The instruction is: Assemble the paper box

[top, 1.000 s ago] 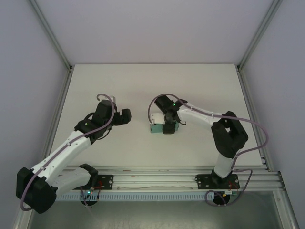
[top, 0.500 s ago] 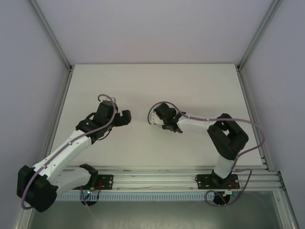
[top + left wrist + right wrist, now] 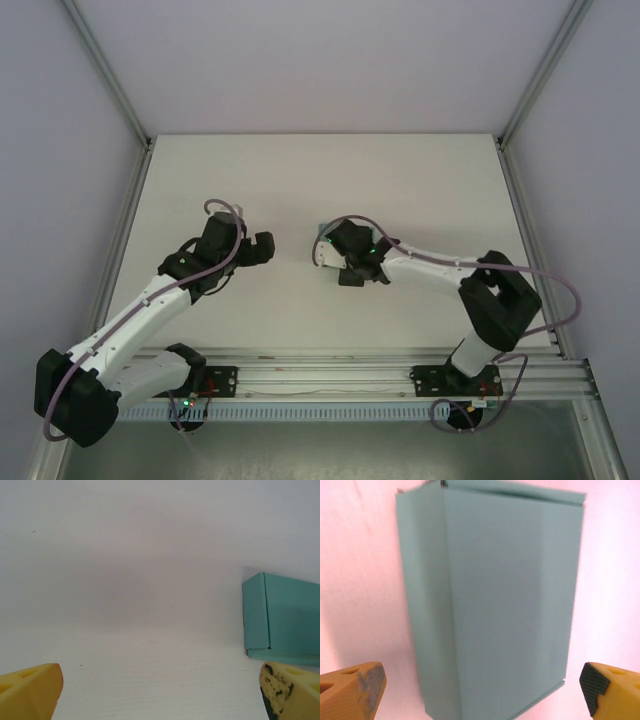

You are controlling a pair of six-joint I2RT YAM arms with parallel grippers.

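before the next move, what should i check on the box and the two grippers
1. The right gripper is open: ok, its fingers stand wide on either side of the paper box, clear of it.
2. The left gripper is open: ok, nothing sits between its fingers.
3. Box folded into a closed rectangle: ok on the faces that show.
4. End flaps fully tucked: cannot tell, the right wrist view is blurred there.
5. Box resting on the table: ok.
6. The left gripper is lined up on the box: not ok, the box sits at the right edge of its wrist view.
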